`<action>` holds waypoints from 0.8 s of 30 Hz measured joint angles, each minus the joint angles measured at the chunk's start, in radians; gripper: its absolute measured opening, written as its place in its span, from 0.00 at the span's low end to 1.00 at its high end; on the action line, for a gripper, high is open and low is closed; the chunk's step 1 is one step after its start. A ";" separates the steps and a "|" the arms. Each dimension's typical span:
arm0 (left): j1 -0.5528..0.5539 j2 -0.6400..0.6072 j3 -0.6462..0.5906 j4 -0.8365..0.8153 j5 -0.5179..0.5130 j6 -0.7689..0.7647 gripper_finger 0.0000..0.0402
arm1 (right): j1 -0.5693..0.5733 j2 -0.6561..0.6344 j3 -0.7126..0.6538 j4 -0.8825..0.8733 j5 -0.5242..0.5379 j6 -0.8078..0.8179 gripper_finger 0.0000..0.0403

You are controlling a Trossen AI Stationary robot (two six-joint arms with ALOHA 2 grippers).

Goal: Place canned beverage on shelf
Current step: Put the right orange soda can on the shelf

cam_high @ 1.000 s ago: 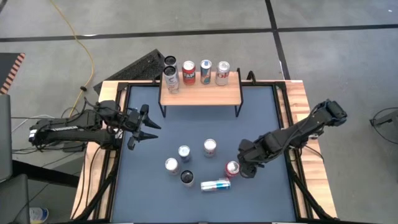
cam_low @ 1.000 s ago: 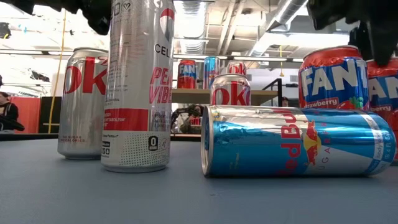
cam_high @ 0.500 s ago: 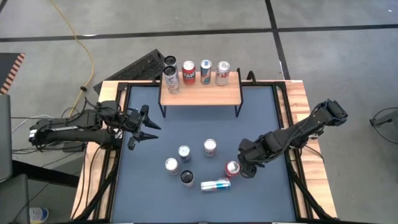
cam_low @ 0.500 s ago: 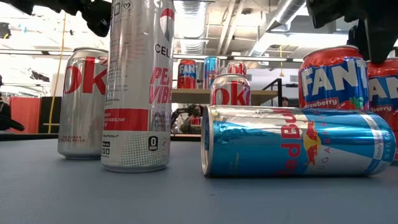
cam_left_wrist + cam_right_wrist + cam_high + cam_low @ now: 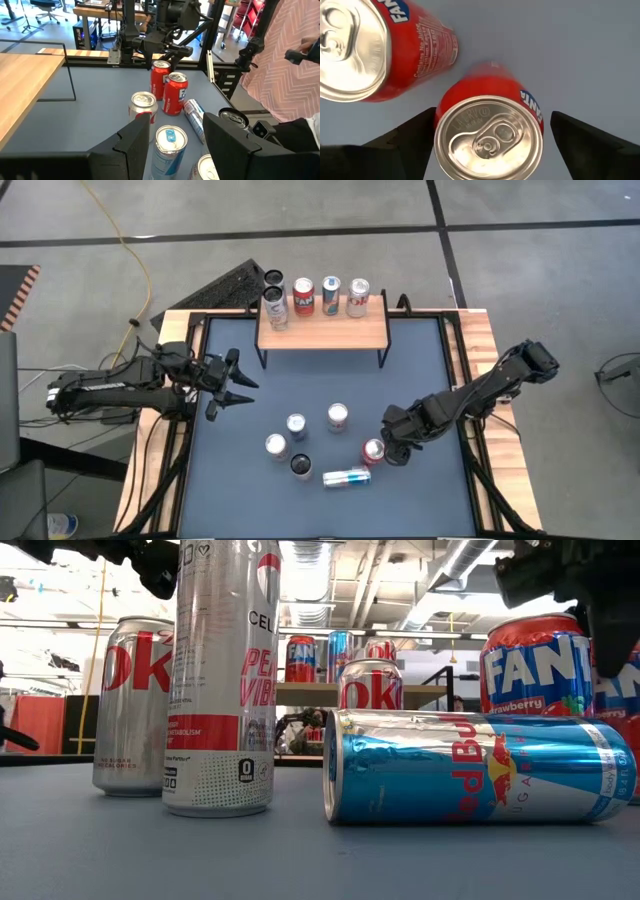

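Lower right of the high view: right tool (image 5: 388,450) spread wide around red can (image 5: 373,450). Lower more, squeeze gently, lift straight, carry to shelf (image 5: 322,332).

Two dark, matte-black jointed arms: left arm (image 5: 120,388), right arm (image 5: 470,398). Blocky segments, thin black cables trailing along links. Broad, flat, wedge-shaped black fingers (image 5: 590,137) at each wrist. No visible markings.
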 joint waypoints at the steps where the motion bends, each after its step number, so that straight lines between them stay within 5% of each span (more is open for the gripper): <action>1: 0.000 0.000 0.000 0.000 0.000 0.000 0.43 | -0.001 0.000 0.000 0.000 0.002 -0.002 0.89; 11: 0.000 0.000 0.000 0.000 -0.001 -0.014 0.43 | -0.012 -0.001 0.001 -0.010 -0.002 -0.032 0.65; 24: 0.000 0.000 0.000 0.000 -0.002 -0.026 0.43 | -0.035 -0.008 0.074 -0.138 0.053 -0.088 0.62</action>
